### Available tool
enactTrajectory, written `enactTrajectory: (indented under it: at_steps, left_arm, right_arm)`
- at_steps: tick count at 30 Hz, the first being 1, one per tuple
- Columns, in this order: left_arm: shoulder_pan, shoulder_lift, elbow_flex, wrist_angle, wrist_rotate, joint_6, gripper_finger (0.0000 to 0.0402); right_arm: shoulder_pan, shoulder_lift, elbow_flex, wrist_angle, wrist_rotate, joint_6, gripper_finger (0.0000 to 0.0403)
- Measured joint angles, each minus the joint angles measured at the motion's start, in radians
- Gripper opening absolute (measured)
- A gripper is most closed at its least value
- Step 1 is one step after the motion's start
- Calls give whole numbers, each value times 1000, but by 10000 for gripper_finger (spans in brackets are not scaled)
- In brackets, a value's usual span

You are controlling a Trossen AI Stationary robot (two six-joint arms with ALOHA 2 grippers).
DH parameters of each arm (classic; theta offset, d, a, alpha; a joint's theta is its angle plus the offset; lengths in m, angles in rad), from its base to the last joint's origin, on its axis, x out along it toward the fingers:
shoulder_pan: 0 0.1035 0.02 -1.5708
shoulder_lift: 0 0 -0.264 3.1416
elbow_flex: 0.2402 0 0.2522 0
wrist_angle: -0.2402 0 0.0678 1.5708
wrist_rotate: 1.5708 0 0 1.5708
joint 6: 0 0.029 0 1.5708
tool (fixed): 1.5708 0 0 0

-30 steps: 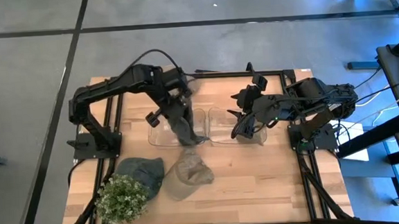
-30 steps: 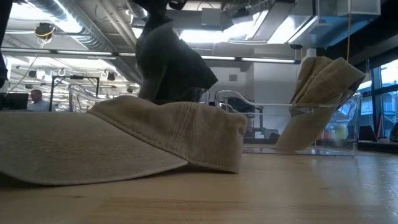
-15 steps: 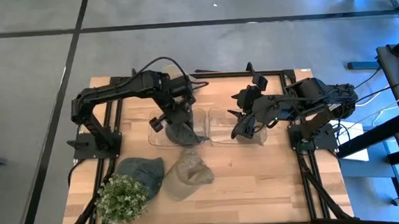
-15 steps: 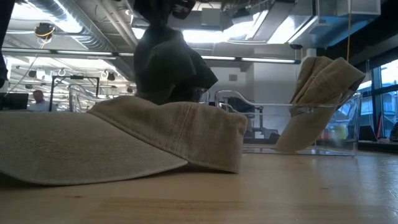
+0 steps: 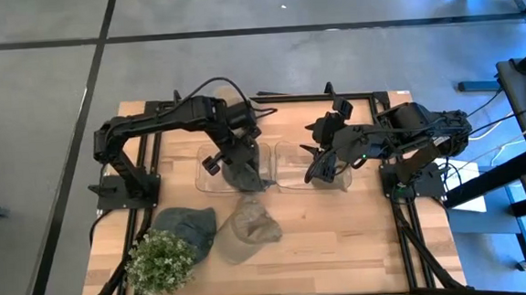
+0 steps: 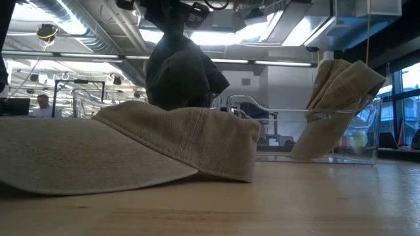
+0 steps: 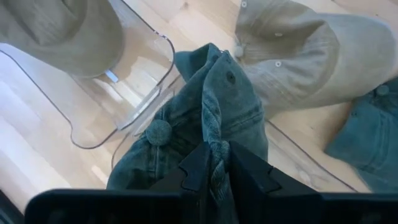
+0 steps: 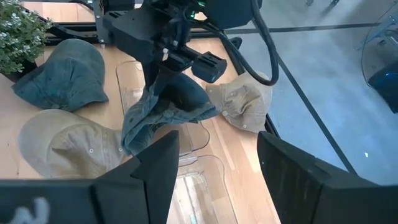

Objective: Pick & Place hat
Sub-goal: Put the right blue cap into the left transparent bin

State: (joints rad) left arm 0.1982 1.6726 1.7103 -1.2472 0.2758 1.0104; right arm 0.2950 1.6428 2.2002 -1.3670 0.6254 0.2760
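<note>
High view: two dark arms are working over a wooden desk (image 5: pixel 342 243). The left hand (image 5: pixel 236 158) is pinching a dark green hat (image 5: pixel 244 174) by a bunched fold of its crown and hanging it over the left clear bin (image 5: pixel 208 175), w/ the lower cloth sagging into the bin. In the left wrist view the two fingers (image 7: pixel 196 169) are sitting tight together on a ridge of cloth, so the hand is closed on the hat. The right hand (image 5: pixel 323 157) is waiting over the right clear bin (image 5: pixel 290 178), jaws standing apart, holding nothing; a tan hat (image 6: pixel 338 105) is already standing folded in that bin.

Two more hats are lying on the desk near the front: a tan one (image 5: pixel 245 229) and a dark one (image 5: pixel 187 225) just beside a small potted plant (image 5: pixel 160 262).

Handling, as a judgement: the held hat looks light, soft and floppy; it is drooping and creasing under its own weight, so it is likely to collapse wherever it lands rather than keep shape. Not fragile, not slippery; washed cotton grips well. Best hold is a gathered pinch of crown cloth, as now, or the stiffer brim edge. A thin single layer may slip out. The loose hem could catch on the bin rim.
</note>
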Motion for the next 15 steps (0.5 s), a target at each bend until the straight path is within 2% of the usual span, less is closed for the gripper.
enactTrajectory:
  at_steps: [8, 15]
  left_arm:
    - [10, 0, 0, 25, 37, -16, 54]
    - [46, 14, -3, 28, 85, -134, 100]
  right_arm:
    - [0, 0, 0, -8, 0, 0, 217]
    - [0, 0, 0, -13, 0, 0, 217]
